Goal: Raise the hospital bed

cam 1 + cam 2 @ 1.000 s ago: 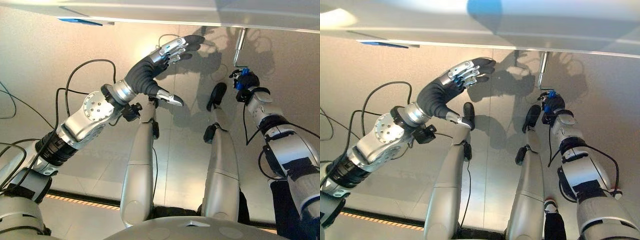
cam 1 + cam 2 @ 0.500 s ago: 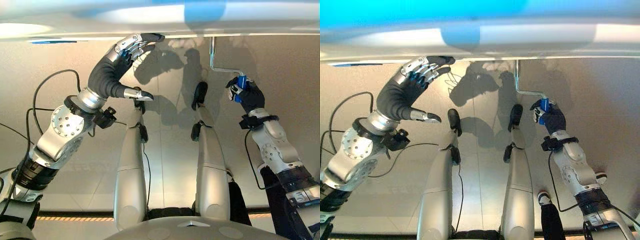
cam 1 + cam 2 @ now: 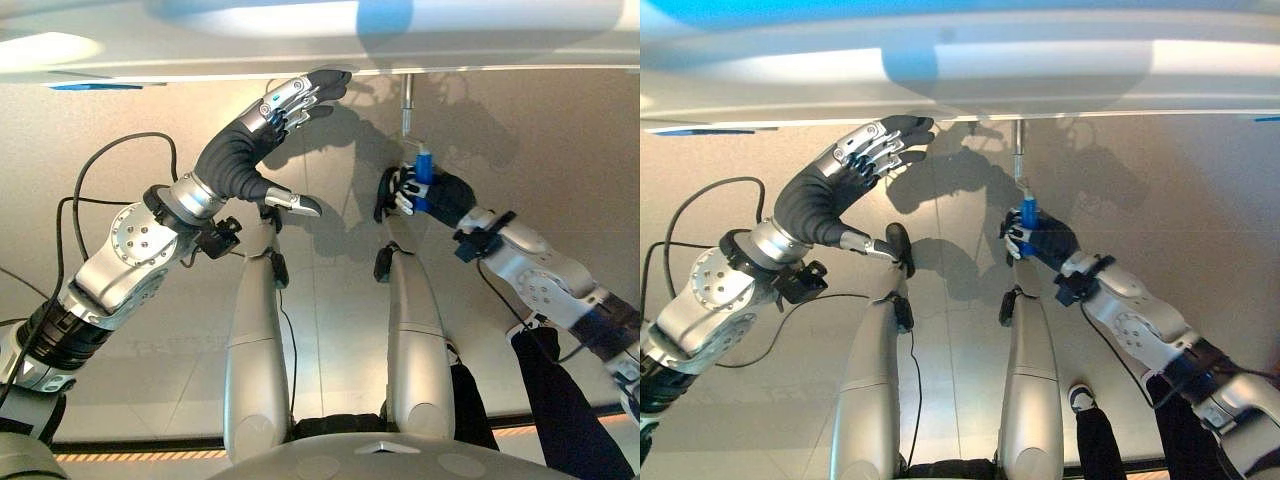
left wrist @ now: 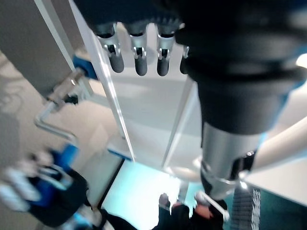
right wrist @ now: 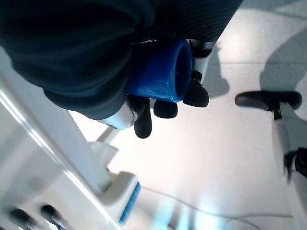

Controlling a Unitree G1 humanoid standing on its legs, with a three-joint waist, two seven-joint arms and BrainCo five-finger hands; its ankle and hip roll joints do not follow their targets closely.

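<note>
The blue crank handle (image 3: pixel 423 180) under the bed edge (image 3: pixel 200 55) is being squeezed by the right hand (image 3: pixel 432 196). The left hand is being held near the edge, fingers spread.

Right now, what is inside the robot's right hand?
The right hand is curled round the blue grip of the bed's metal crank. The grip's open end sticks out past the fingers; the rest is partly covered by the hand. The left hand hovers near the bed edge.

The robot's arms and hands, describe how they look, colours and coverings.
Both arms are silver-grey metal with black bands and thin black cables. The left hand and the right hand have silver fingers with dark tips, and a dark ribbed cover over each hand's back and wrist.
</note>
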